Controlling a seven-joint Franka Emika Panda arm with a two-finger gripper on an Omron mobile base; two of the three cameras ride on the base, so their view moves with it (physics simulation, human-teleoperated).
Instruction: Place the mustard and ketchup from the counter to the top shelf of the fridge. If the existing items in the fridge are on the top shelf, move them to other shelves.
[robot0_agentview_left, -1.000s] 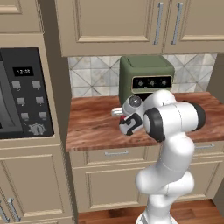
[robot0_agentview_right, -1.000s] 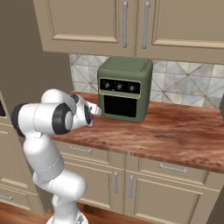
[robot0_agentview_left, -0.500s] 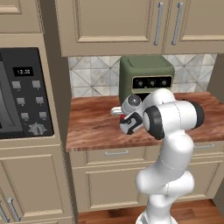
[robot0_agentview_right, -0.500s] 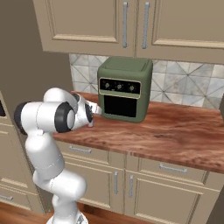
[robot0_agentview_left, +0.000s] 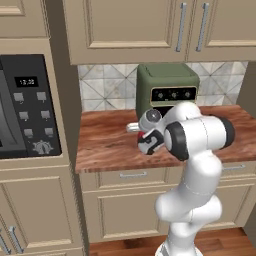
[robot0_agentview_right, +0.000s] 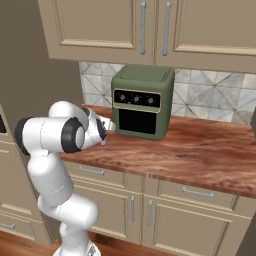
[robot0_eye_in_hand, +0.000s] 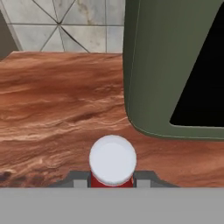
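Currently, item one: the ketchup (robot0_eye_in_hand: 112, 168), sitting squarely between the gripper's (robot0_eye_in_hand: 112, 178) two grey fingers (robot0_eye_in_hand: 78, 178), which are pressing against its red sides at the bottom of the hand view; the gripper is clamping onto the bottle. In the left base view the gripper (robot0_agentview_left: 143, 134) is hovering low over the desk (robot0_agentview_left: 107, 142), just left of the green countertop oven (robot0_agentview_left: 166, 91).

Item two, appearance: the bottle is showing a round white cap from above, with a sliver of red body beneath it.

Item three, surroundings: the desk is displaying a reddish-brown wood grain and is running over beige cabinets with drawers (robot0_agentview_right: 200, 193). The oven is standing on it against a pale tiled wall (robot0_agentview_right: 220, 96). Beige upper cabinets (robot0_agentview_right: 150, 25) are hanging above. A black wall oven (robot0_agentview_left: 22, 107) is sitting to the left of the desk.
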